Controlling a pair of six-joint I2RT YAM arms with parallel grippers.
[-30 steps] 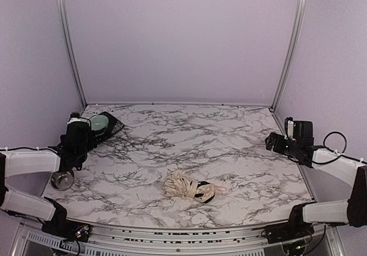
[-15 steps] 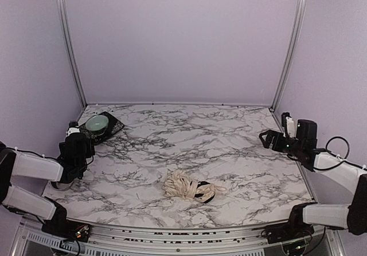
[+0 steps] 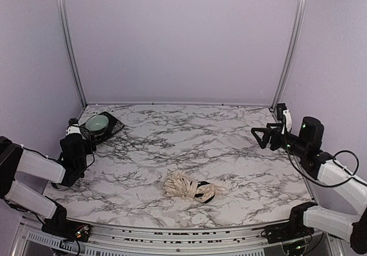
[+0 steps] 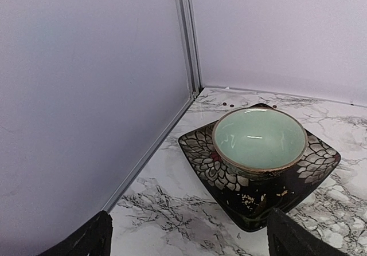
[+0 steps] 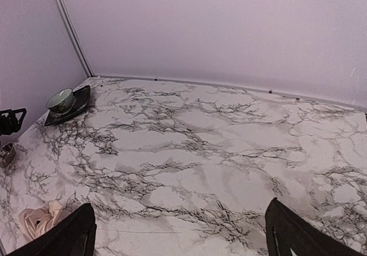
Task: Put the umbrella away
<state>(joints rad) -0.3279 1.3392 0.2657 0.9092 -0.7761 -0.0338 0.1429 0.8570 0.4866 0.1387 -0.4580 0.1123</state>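
Reaching for the umbrella (image 3: 186, 186) looks to be the step in hand: it lies untouched as a loose cream bundle, a black part showing at its right end, near the middle of the front edge of the table (image 3: 229, 153), and neither arm is close to it. The left gripper (image 4: 188, 213) hangs over the left edge, jaws wide apart and empty, facing a green bowl (image 4: 259, 137) on a dark saucer (image 4: 318, 156) in the far left corner, pointing away from the umbrella. The right gripper (image 3: 261, 137) hovers near the right edge, jaws likewise spread on nothing, and its camera catches the bundle low at the left. That arm seems the better placed, so it should swing toward the front edge, come down over the bundle with jaws across its narrow width, and close on something firm, the black part or the folded core, since slack cloth alone would likely slip or unfurl when lifted. No holder shows, so where the umbrella goes cannot be told
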